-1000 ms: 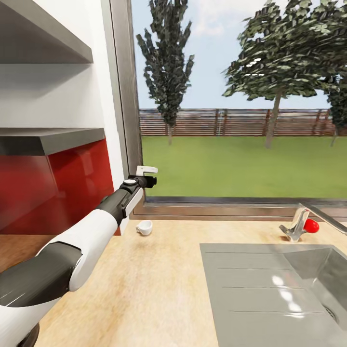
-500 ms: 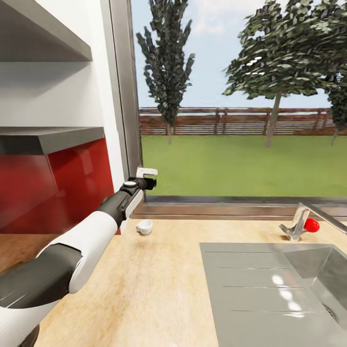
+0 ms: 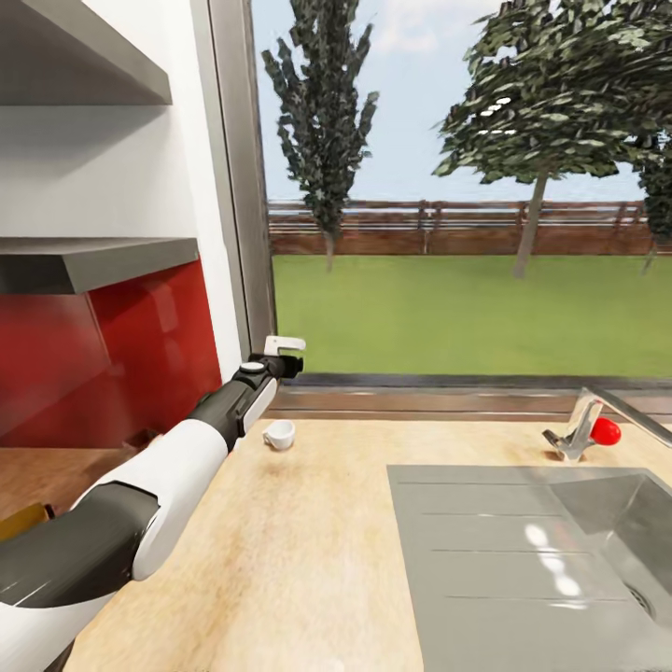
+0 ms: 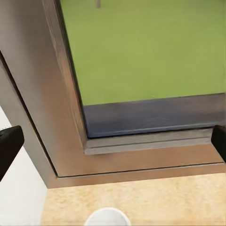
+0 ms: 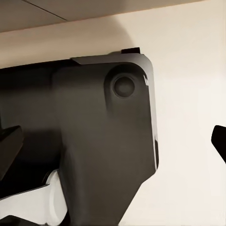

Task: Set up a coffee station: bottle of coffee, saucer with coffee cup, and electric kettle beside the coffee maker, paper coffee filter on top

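Observation:
The coffee cup point(image 3: 278, 434), small and white, stands on the kitchen countertop point(image 3: 308, 541) close to the window corner. My left gripper point(image 3: 283, 356) hovers above and just behind it, near the window frame. In the left wrist view its dark fingers point(image 4: 9, 146) sit wide apart at the picture's edges, so it is open and empty, and the cup's rim point(image 4: 107, 218) peeks in below the window sill. My right gripper point(image 5: 113, 141) is open too, its fingertips point(image 5: 219, 137) spread before a dark part of my own body.
A steel sink with drainboard point(image 3: 523, 551) takes up the counter's right half, with a faucet point(image 3: 577, 434) and its red knob behind it. Grey shelves point(image 3: 93, 257) and a red backsplash point(image 3: 112, 355) stand at the left. Something yellowish point(image 3: 23, 521) shows beside my left arm.
My left gripper has come down a little toward the coffee cup. The head view has shifted slightly. The cup has stayed in place.

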Motion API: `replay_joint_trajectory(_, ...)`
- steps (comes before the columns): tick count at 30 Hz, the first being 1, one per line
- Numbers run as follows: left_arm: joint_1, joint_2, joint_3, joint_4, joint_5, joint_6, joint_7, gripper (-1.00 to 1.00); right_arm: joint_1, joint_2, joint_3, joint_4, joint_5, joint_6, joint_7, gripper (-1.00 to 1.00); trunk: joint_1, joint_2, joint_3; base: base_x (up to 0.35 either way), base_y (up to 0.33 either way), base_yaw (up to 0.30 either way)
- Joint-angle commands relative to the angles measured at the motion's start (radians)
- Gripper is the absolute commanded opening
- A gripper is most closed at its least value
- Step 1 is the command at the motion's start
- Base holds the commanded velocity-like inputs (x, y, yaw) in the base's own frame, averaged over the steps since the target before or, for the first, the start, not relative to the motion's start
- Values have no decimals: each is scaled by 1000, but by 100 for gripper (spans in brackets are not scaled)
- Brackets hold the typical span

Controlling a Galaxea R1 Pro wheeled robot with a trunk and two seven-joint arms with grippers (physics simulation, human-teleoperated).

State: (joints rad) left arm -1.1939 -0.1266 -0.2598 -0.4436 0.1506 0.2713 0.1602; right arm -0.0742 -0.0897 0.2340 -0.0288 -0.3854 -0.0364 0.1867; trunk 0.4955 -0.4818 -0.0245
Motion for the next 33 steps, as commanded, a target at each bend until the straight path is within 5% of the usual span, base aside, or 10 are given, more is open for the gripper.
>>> replay_joint_trajectory(1,0,1,-8,-1,11,4,9,100,-1,0,8,1,-10,-4,4,100,0,-2,-4,0,0,0)
replay_joint_trajectory(10,0,-1,-11,2,7,12,6,100,-1,0,8,1,-10,-4,5,100,0,-2,-18,0,0,0)
replay_joint_trajectory(13,-7,-1,-9,12,10,68,3,100,-1,1,8,1,-10,-4,6,100,0,-2,-23,0,0,0)
replay_joint_trajectory(16,-15,-1,-9,1,12,237,-4,100,-1,1,8,1,-10,-4,6,100,0,-2,-28,0,0,0)
replay_joint_trajectory(19,-13,-2,-8,-2,14,274,-8,100,-1,0,8,1,-10,-4,5,100,0,-2,-33,0,0,0)
replay_joint_trajectory(33,-4,-1,-3,-4,30,277,-11,100,-1,0,8,1,-10,-4,5,100,0,-2,-55,0,0,-64)
